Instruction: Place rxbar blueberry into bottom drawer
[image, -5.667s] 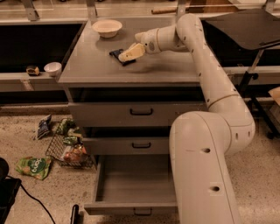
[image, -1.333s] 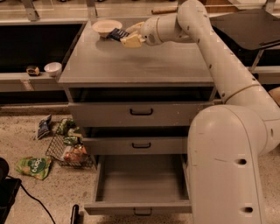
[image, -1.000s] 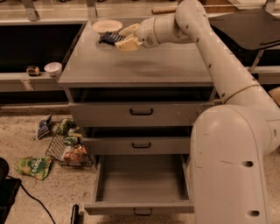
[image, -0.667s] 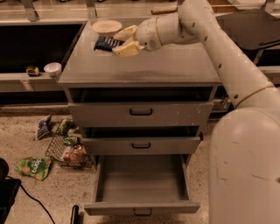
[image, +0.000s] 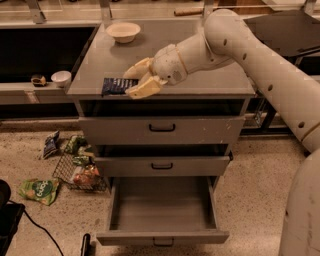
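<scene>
The rxbar blueberry (image: 115, 85), a flat dark navy bar with white print, is held level in my gripper (image: 134, 81). The gripper is shut on the bar's right end, over the front left edge of the grey cabinet top (image: 200, 75). One cream finger (image: 142, 88) lies in front of the bar and the other behind it. The bottom drawer (image: 162, 236) is pulled out and open below, and its inside looks bare. The gripper and bar hang above the drawer's left part, well above it.
A cream bowl (image: 123, 31) sits at the back left of the cabinet top. The two upper drawers (image: 161, 131) are closed or nearly so. On the floor at the left lie a wire basket (image: 80, 172) with snacks, a green bag (image: 40, 190) and a blue-and-white bag (image: 50, 145).
My gripper has carried the bar from near the bowl at the back of the top toward the front left edge.
</scene>
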